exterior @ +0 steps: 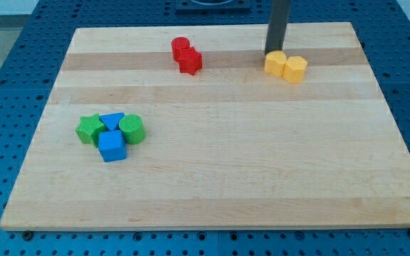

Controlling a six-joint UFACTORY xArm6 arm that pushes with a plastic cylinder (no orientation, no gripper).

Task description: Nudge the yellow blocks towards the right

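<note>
Two yellow blocks sit side by side near the board's upper right: the left one (275, 63) looks like a rounded block, the right one (295, 69) like a hexagonal block. They touch each other. My tip (272, 52) is the lower end of the dark rod that comes down from the view's top. It stands just behind and slightly left of the left yellow block, at its upper left edge, seemingly touching it.
Two red blocks (186, 55) sit together at the upper middle. At the left, a green star (90, 129), a blue triangle (112, 120), a green cylinder (132, 129) and a blue cube (111, 146) form a cluster. The wooden board (219, 178) lies on a blue perforated table.
</note>
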